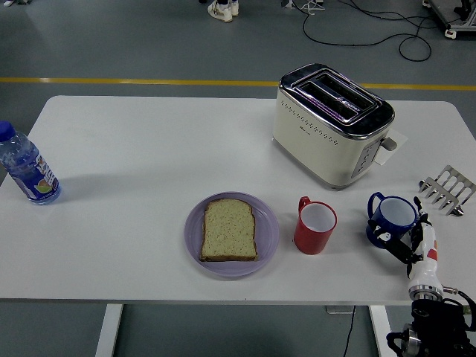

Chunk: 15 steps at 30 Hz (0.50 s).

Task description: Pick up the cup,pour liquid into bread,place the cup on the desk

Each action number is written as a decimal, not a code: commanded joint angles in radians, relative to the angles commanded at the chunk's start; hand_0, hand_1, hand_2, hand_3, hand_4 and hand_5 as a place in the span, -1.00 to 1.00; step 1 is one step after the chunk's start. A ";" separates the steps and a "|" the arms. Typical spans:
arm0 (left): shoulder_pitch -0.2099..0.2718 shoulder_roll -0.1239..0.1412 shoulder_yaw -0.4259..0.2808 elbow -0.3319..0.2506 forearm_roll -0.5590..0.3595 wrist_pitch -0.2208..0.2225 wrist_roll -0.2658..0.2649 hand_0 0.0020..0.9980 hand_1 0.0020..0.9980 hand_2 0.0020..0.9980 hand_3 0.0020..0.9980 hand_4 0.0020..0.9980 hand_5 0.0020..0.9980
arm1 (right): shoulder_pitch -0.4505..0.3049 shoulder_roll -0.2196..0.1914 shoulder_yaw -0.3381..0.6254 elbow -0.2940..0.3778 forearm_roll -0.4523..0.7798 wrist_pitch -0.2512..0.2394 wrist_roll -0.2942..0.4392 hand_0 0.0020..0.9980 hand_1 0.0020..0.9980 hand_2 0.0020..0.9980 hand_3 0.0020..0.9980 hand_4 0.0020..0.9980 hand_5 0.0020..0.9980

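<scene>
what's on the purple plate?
One slice of bread lies flat on the purple plate, covering its middle; only the rim shows around it. Whatever is under the slice is hidden.

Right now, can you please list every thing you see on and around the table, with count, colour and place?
Water bottle: one, clear with blue cap, far left edge of table.
Plate: one, lilac, centre front.
Bread slice: one, light brown, lying on the plate.
Red cup: one, right of the plate.
Blue cup: one, one handle, right of the red cup.
Toaster: one, cream and chrome, back right.
Toast rack: one, metal, right edge.
Table: one, white.
Cables: black, on the grey floor behind.
Right hand: one, black, curled around the blue cup, front right.
</scene>
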 joint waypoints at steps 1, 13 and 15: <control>0.000 0.000 0.000 0.000 0.001 0.000 0.000 0.30 0.29 0.28 0.06 -0.41 0.54 | 0.001 0.000 -0.001 -0.002 0.004 0.000 0.002 0.60 0.31 0.53 0.68 0.91 -0.73; -0.001 0.000 -0.001 0.000 0.002 0.000 0.000 0.30 0.28 0.28 0.06 -0.41 0.54 | 0.004 0.001 0.003 -0.009 0.041 -0.007 0.029 0.26 0.03 0.24 0.14 0.73 -0.87; 0.000 0.000 -0.001 0.000 0.002 0.000 0.000 0.30 0.28 0.28 0.06 -0.41 0.54 | 0.003 0.000 0.006 -0.005 0.043 -0.012 0.036 0.26 0.03 0.24 0.14 0.73 -0.87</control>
